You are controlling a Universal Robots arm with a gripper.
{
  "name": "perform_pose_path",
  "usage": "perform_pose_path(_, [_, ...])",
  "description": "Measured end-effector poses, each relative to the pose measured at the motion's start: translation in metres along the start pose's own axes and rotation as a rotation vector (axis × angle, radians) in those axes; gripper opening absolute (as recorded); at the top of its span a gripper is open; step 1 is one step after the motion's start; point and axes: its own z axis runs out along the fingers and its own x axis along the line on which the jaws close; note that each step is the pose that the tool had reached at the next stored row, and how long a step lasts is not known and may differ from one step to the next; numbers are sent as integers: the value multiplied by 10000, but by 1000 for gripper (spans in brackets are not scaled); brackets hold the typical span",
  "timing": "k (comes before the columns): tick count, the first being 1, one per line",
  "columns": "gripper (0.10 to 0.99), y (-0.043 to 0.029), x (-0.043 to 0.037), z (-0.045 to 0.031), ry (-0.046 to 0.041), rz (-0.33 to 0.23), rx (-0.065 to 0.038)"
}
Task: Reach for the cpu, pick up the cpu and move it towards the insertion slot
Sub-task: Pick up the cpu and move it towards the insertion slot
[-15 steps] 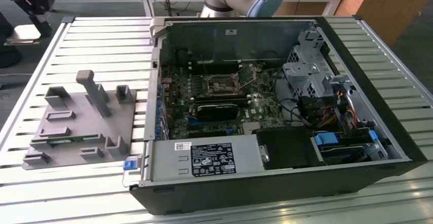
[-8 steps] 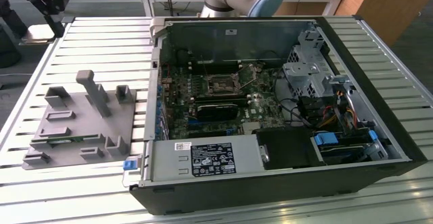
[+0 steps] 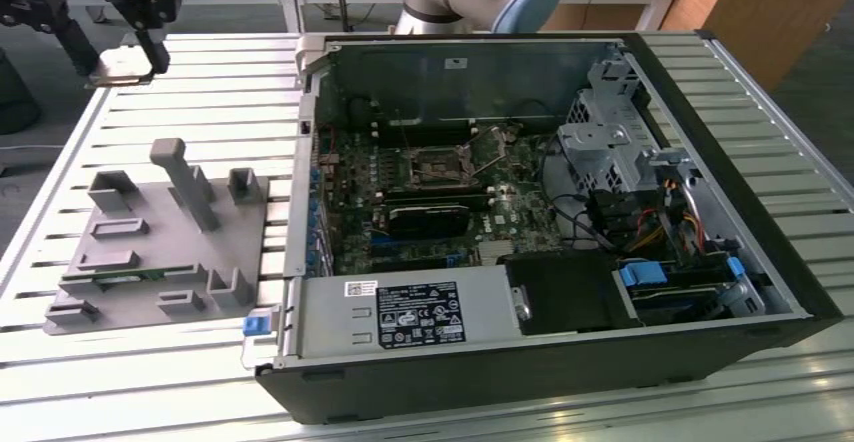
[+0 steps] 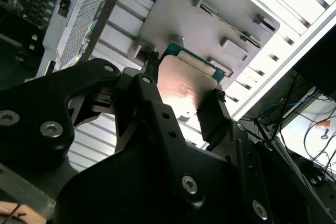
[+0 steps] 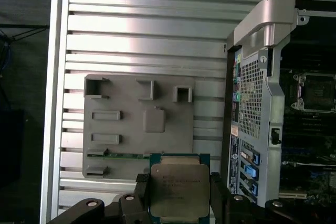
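The end effector (image 5: 179,195) grips the cpu (image 5: 179,187) by two opposite edges, lifted above the desk (image 3: 200,82) near the fixture (image 3: 160,237). The slot (image 3: 437,165) lies at about four o'clock in the exterior view; carry it level, judging by that tight edge grip.

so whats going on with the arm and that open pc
The arm's hand is shut on the cpu, holding it by two opposite edges above the slatted table, out past the grey plastic fixture. The insertion slot on the motherboard inside the open computer case is empty, well off to the exterior view's right of the chip.
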Motion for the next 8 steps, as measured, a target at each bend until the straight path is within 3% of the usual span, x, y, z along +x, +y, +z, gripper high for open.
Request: perform_pose_path(8, [545,-4,-363,21,-2,0,-1])
